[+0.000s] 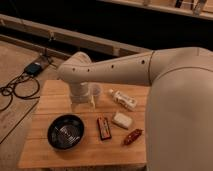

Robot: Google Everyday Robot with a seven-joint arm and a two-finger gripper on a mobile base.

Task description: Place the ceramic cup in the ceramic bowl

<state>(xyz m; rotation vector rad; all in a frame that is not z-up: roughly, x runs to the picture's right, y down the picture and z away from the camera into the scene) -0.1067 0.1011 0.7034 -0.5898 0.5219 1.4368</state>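
The placing is judged not yet done: the ceramic bowl (65, 132) is seen empty on the wooden table (50, 97), nearer the camera than the gripper (85, 103) and to its left in the view. The ceramic cup (95, 92) is found right against the gripper; it is not grasped. The cup is stood upright, long axis vertical, mouth upward. Lifting and carrying are left.

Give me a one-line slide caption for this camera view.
Robot gripper beside the pale cup on a wooden table, with the black bowl empty nearer the camera.
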